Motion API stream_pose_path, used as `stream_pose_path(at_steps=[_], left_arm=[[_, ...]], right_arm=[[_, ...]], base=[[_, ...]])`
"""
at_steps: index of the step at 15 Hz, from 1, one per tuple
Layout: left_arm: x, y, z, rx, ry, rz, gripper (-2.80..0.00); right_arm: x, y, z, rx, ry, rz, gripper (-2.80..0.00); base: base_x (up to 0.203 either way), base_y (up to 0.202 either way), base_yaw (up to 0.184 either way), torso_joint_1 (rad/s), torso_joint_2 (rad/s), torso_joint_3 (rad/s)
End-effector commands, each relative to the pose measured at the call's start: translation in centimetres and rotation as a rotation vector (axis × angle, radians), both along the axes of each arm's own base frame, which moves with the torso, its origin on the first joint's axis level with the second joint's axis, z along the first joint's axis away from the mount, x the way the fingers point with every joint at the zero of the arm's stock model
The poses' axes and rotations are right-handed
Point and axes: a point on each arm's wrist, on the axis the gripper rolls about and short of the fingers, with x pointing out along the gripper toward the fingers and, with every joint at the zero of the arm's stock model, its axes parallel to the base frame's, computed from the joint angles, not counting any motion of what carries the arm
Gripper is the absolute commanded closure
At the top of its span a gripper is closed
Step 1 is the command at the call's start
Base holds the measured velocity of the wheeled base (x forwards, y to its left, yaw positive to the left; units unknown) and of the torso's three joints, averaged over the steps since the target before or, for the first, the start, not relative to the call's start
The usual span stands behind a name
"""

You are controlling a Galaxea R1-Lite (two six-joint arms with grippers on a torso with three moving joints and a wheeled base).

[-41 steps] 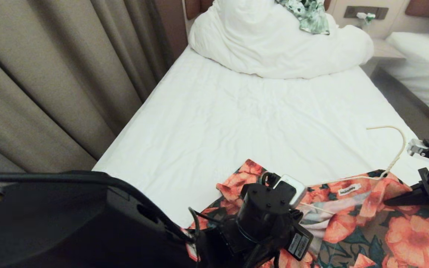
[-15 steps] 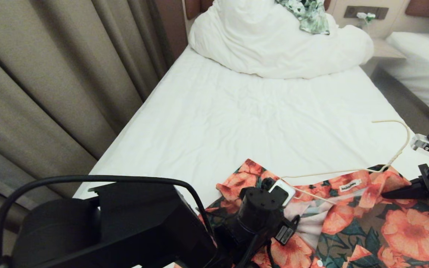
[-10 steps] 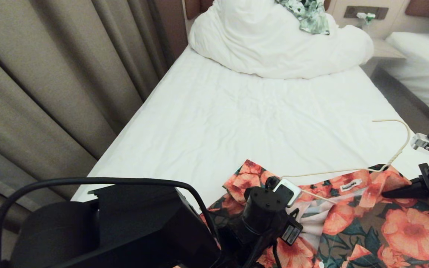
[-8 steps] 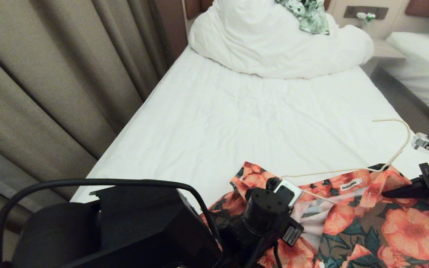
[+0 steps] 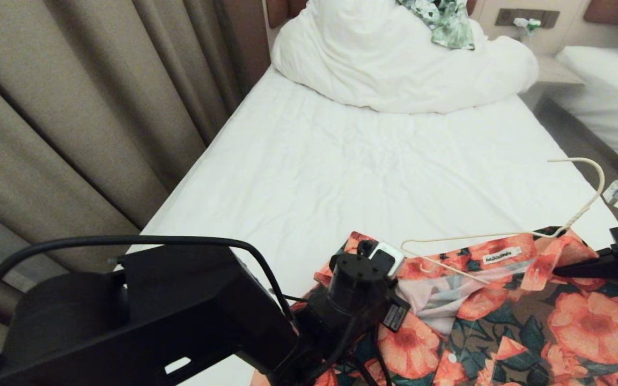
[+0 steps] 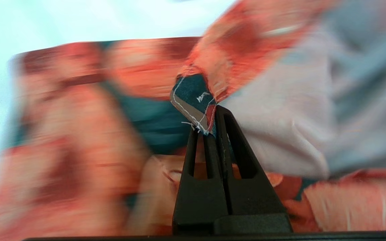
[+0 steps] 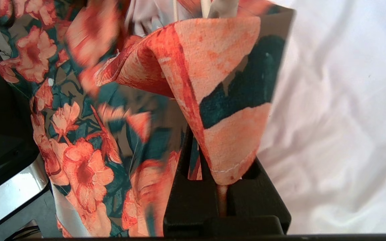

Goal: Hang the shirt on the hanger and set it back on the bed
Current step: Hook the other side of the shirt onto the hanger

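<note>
The shirt [image 5: 507, 316] lies at the near right of the bed [image 5: 373, 177], collar toward the far end. The left tool [image 6: 209, 129] is clamped on a fabric corner at the shirt's left shoulder. The right tool [image 7: 213, 174] grips the right collar. Both grips appear meant to spread the neck opening around the hanger [image 5: 502, 236], whose hook juts out past the collar. Count: one shirt, one hanger, two tools.

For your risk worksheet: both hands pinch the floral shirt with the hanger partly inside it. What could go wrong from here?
1. The left hand grips only a small corner of the shirt; it may slip.
2. The hanger lies loosely in the collar; pulling could slide it out.
3. The right hand pinches one fold, so uneven tension may bunch the fabric.
</note>
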Motion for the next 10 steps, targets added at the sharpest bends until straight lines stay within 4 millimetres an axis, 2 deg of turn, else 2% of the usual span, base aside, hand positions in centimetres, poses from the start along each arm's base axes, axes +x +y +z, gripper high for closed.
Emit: stream_pose_path(at_steps=[1,2,5,10], left_arm=[[1.0,1.1,1.0,-0.017,-0.018,0.038,0.00],[1.4,1.4,1.4,-0.024,-0.025,0.047,0.00],[2.1,2.6,4.4,-0.043,-0.078,0.073,0.00],[0.9,4.1,9.7,-0.117,-0.142,0.074,0.00]], right_arm=[[-0.6,0.4,0.6,-0.003,-0.022,0.012,0.00],[-0.7,0.5,0.6,-0.002,-0.021,0.015,0.00],[-1.2,1.3,0.8,-0.005,-0.025,0.035,0.00],[-1.1,2.7,1.0,-0.010,-0.028,0.087,0.00]], base=[[0.000,0.000,0.000,0.000,0.00,0.000],[0.000,0.000,0.000,0.000,0.00,0.000],[0.000,0.000,0.000,0.000,0.00,0.000],[0.000,0.000,0.000,0.000,0.00,0.000]])
